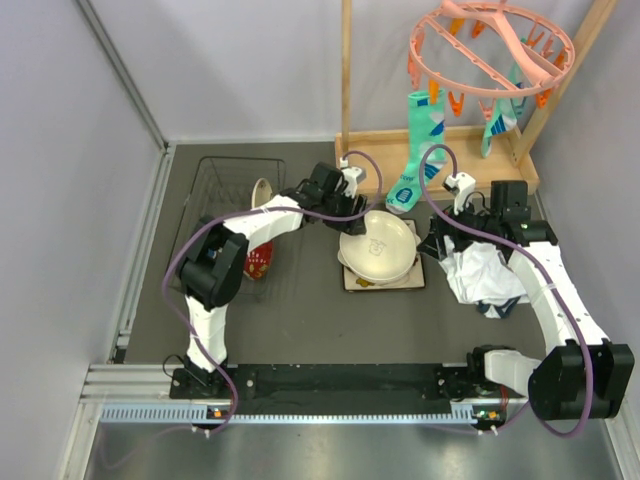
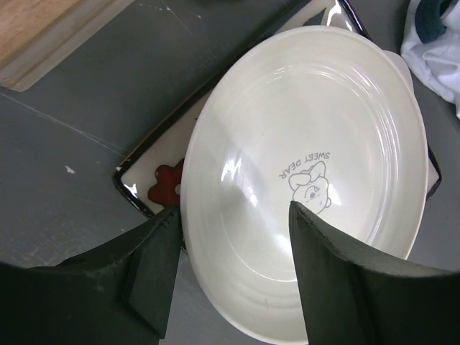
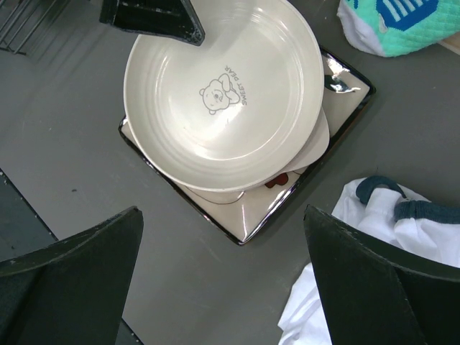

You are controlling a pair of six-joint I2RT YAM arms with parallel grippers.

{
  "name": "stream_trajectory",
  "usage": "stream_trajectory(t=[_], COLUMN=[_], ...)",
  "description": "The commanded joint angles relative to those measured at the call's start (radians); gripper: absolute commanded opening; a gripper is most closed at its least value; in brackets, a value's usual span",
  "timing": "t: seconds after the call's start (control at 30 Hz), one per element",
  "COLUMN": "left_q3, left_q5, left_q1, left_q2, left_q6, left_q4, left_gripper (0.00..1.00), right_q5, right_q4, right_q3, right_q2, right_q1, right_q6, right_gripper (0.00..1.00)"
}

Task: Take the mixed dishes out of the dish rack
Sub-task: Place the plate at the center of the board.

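A large cream dish (image 2: 309,180) with a bear print lies on top of a stack on the square cream floral plate (image 2: 159,185) at the table's middle (image 1: 380,248). My left gripper (image 2: 233,215) is open and straddles the dish's back-left rim, one finger outside it and one over the bowl. My right gripper (image 3: 223,215) is open and empty, hovering over bare table by the square plate's corner (image 3: 244,231). The black wire dish rack (image 1: 225,180) stands at the left with a cream dish (image 1: 262,192) upright in it. A red patterned dish (image 1: 258,262) sits at its near end.
A crumpled white cloth (image 1: 485,275) lies right of the stack, under my right arm. A wooden frame (image 1: 440,150) with a pink peg hanger (image 1: 490,45) and teal socks (image 1: 415,150) stands at the back. Walls close in on both sides.
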Motion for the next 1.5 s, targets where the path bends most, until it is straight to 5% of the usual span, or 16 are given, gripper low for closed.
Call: stream_trajectory(t=[0.0,0.73,1.07,1.47], left_q3=[0.027,0.069,0.107,0.044], left_q5=[-0.022,-0.295,-0.614,-0.599], left_q1=[-0.025,-0.047,-0.024,0.122], left_q2=[-0.058,-0.142,-0.274,-0.403], left_q6=[0.029,0.139,0.265,0.258], left_q4=[0.003,-0.034,-0.082,-0.122], left_gripper=[0.64,0.68,0.68,0.70], right_q5=[-0.021,-0.031,-0.037,-0.043], right_q4=[0.019,0.015,0.014,0.012], right_q3=[-0.005,-0.005,-0.005,-0.005], right_q2=[-0.030,-0.027,-0.029,-0.032], right_q1=[-0.010,-0.012,-0.010,-0.010], right_q6=[-0.012,-0.014,-0.014,-0.014], right_gripper=[0.93,0.93,0.93,0.93])
